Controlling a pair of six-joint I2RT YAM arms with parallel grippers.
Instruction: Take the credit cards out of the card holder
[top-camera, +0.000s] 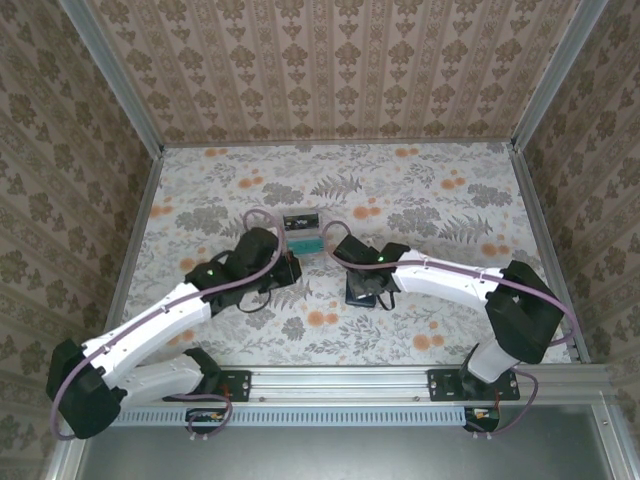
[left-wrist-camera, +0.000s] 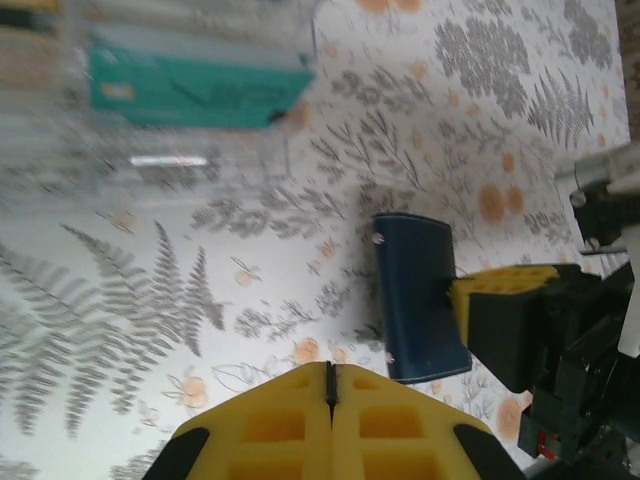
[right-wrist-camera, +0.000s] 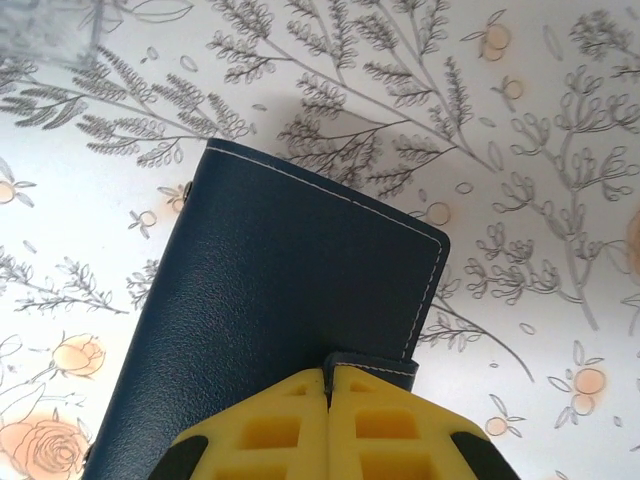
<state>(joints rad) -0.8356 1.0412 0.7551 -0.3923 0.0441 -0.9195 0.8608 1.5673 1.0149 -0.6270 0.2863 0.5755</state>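
Both jaws shut, right pair at closed card holder (right-wrist-camera: 270, 300) (navy), teal-filled clear box (left-wrist-camera: 150, 110).

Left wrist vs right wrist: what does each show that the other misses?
Left wrist adds: a clear box with teal contents, the shut left end effector, and the right end effector side-on at the wallet's edge.
Right wrist adds: the wallet's stitching close up, and its strap meeting the shut tips; whether it's pinched is unclear.
Both: the closed navy wallet and the floral table.
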